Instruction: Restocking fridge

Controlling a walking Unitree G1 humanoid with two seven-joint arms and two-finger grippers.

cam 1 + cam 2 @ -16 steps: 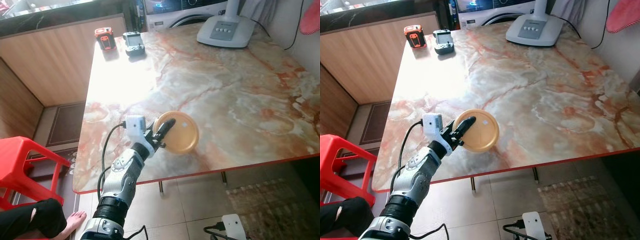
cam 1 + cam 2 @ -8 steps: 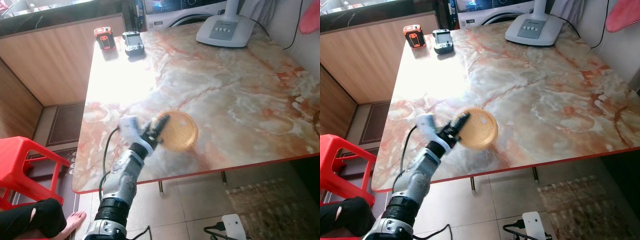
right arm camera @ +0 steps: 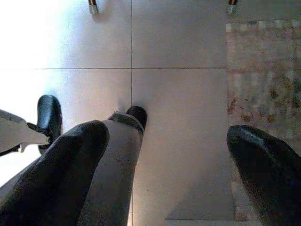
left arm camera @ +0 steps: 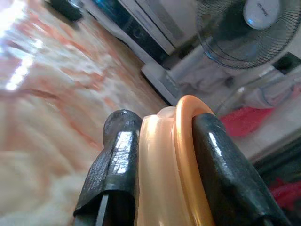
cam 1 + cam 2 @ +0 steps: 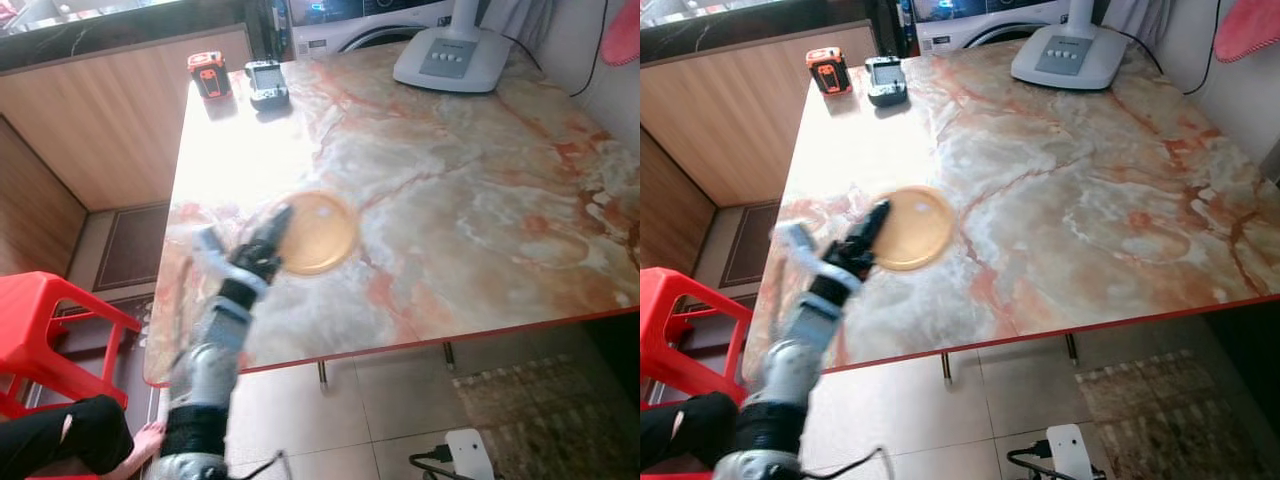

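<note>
The orange lid (image 5: 315, 232) is hanging over the desk (image 5: 480, 190), near its left edge and somewhat back from the front edge; it is not touching the marble. The left gripper (image 5: 268, 240) is gripping it at its near-left rim. In the left wrist view the two black fingers (image 4: 117, 160) are pressing tight on either side of the lid's rim (image 4: 186, 155), with no gap showing. The silver left arm (image 5: 205, 370) is reaching up from below the desk's front-left corner and is blurred.

At the desk's far-left corner an orange device (image 5: 208, 76) and a grey controller (image 5: 266, 84) are lying just beside each other. A fan base (image 5: 450, 62) is standing at the far edge, toward the right. A red stool (image 5: 45, 335) is standing on the floor left of the desk.

The right gripper (image 3: 164, 174) is hanging over the tiled floor (image 3: 178, 94), its fingers (image 3: 66, 165) spread wide and holding nothing.
</note>
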